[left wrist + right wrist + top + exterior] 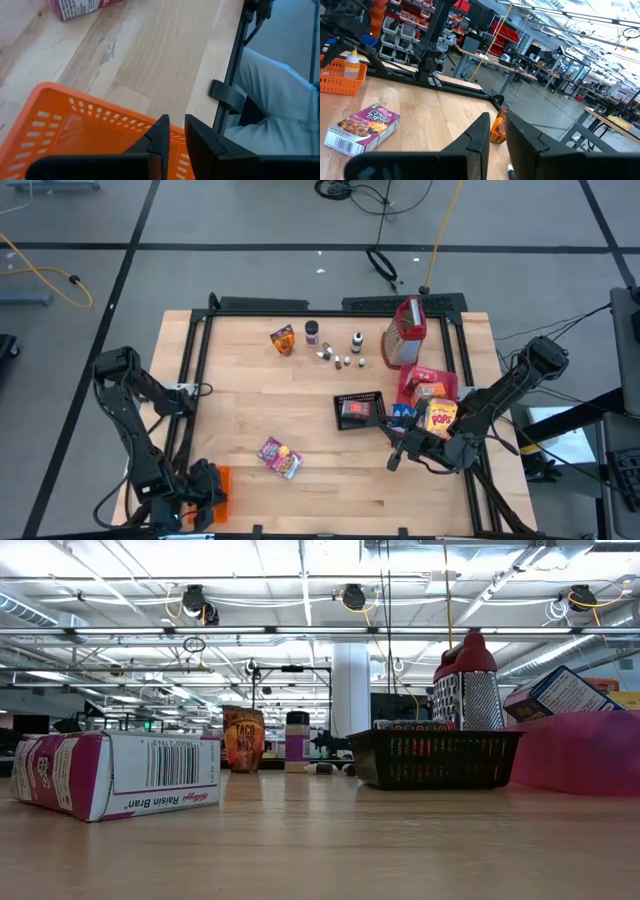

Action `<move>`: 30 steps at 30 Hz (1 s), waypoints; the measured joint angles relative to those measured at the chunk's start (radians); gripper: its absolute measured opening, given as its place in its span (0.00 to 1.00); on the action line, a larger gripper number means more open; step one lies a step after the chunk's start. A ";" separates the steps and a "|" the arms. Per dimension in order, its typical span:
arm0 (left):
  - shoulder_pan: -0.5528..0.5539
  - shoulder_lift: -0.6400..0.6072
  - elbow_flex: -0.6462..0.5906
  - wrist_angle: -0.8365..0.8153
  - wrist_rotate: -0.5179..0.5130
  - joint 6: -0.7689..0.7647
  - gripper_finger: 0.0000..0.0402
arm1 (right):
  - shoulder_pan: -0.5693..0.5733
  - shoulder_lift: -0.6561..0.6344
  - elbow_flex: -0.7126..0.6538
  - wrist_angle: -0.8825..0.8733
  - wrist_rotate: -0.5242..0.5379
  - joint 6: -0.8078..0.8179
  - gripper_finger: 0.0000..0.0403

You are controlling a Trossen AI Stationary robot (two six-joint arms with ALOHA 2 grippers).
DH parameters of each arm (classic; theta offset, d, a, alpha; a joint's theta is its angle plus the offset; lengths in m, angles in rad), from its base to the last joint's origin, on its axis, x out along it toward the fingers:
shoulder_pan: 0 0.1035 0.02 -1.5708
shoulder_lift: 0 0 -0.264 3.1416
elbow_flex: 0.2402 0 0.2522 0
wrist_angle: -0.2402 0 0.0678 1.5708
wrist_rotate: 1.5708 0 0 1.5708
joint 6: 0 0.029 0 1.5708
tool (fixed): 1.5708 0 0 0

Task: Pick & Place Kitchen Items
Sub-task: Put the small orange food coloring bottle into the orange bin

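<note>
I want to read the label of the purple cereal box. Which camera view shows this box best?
The low view: the purple cereal box lies close, its barcode side readable. The high view shows it small, the right wrist view shows its front, and the left wrist view only a corner.

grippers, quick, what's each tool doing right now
Left gripper: over the orange crate, tool nearly closed, narrow gap, holding nothing.
Right gripper: above the table, tool nearly closed, empty.

Orange crate [75, 120], black basket [358, 410], grater [406, 332]

A: Which markings are legible?
B: "Raisin Bran" and "Kellogg's", inverted beside the barcode, on the purple box [115, 775]. "TACO" on the orange packet [243, 739] behind it. "POPS" on the yellow box [441, 417].
</note>
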 joint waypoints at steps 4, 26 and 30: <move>0.000 -0.010 -0.002 0.001 0.003 0.023 0.15 | 0.000 0.000 0.000 0.000 0.000 0.000 0.13; 0.352 -0.161 -0.003 0.078 -0.134 0.470 0.16 | 0.000 0.000 0.000 0.000 0.000 0.000 0.13; 0.521 -0.161 -0.003 0.082 -0.104 0.624 0.16 | 0.000 0.000 0.000 0.000 0.000 0.000 0.13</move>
